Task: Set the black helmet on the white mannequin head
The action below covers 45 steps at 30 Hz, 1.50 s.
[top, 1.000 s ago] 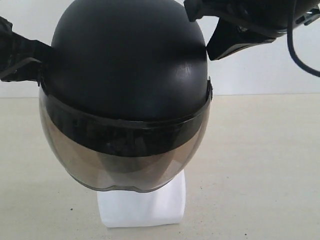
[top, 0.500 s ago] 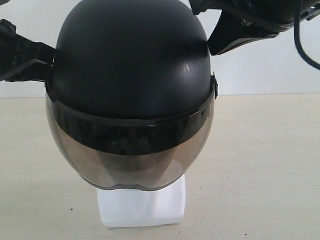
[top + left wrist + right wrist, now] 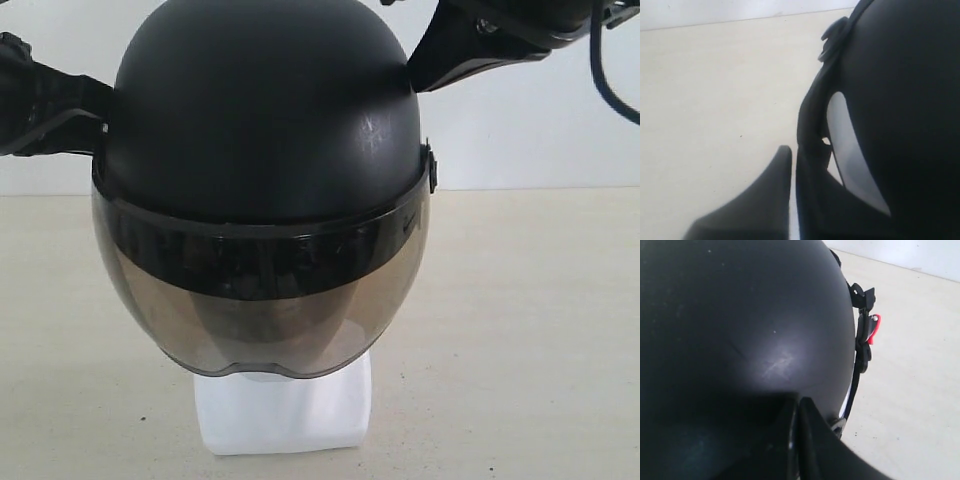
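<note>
Beige tabletop [image 3: 910, 340]; only right wrist view shows red clip [image 3: 874, 326] on black helmet [image 3: 740, 315].

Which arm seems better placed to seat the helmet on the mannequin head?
Neither, probably: the left gripper only rests against the side of the black helmet; the right gripper, shut, only touches its upper shell.

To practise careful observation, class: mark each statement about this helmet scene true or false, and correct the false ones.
1. The black helmet covers the top of the white mannequin head. True.
2. The visor is flipped up over the shell. False: it hangs down in front of the face.
3. The head's white neck base shows below the visor. True.
4. The left hand is well clear of the helmet. False: it is against the helmet's side.
</note>
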Available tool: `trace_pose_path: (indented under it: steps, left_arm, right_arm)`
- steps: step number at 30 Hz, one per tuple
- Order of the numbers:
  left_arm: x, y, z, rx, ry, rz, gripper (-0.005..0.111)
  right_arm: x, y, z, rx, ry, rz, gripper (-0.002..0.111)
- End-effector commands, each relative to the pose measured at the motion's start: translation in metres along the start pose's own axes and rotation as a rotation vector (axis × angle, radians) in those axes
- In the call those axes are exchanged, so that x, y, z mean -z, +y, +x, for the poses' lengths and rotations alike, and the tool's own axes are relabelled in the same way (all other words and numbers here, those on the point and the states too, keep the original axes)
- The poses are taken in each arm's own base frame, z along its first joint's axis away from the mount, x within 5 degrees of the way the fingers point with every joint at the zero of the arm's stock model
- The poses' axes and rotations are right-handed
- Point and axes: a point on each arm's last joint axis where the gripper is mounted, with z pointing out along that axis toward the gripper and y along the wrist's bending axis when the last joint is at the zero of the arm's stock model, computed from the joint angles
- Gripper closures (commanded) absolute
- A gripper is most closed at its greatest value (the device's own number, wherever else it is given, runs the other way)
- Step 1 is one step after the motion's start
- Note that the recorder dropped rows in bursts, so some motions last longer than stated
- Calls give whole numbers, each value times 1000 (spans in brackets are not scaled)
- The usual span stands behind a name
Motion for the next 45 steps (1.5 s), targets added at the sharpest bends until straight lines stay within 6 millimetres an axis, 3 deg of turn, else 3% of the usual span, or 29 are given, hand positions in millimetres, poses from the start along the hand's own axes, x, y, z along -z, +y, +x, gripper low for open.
trace_pose_path:
  steps: [1,8,21,26,30,33,37,42,45]
  left_arm:
    - [-2,-1,-2,8,-15,-1,102]
    - [5,-2,-4,3,-37,-8,102]
    - [28,18,0,29,-15,-60,102]
    - [54,16,4,21,-10,-75,102]
    - [88,-5,11,-7,-18,-43,102]
    - [124,-37,22,14,-137,69,102]
    - [154,-69,45,65,-264,223,102]
    - [175,-97,81,30,-289,367,102]
    - [182,-106,90,-13,-290,415,102]
  right_arm:
    - [1,11,-3,-40,-40,-92,108]
    - [25,11,-3,-34,-102,-74,108]
    - [38,8,2,-29,-98,-31,108]
    - [57,5,3,-66,-162,18,108]
    - [94,-1,11,-27,-237,104,108]
    - [125,-3,32,-16,-204,146,108]
    - [154,-2,48,-19,-228,143,108]
    - [174,-1,58,-16,-283,133,108]
    - [175,-1,58,-16,-285,133,108]
